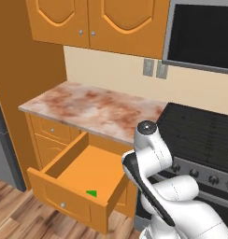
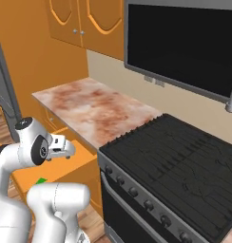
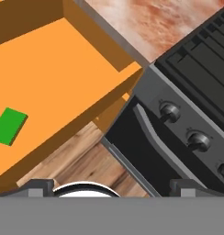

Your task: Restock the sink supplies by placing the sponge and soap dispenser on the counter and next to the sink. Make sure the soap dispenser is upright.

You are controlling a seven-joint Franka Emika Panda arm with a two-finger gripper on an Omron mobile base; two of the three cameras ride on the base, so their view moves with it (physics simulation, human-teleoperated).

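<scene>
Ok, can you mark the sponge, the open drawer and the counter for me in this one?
sponge (image 3: 9,126), hand view, middle of its green top face.
open drawer (image 1: 67,198), left base view, front panel above the knob.
counter (image 1: 95,109), left base view, bare middle of the marbled slab.

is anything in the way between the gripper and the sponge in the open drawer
Nothing visible is. The sponge lies flat and alone on the floor of the open drawer, uncovered from above. The gripper is open, with only bare drawer floor between it and the sponge.

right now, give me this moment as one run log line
phase: reach for sponge | gripper: open, empty, above drawer edge | flat green sponge: lying in open orange drawer | marbled counter
</scene>
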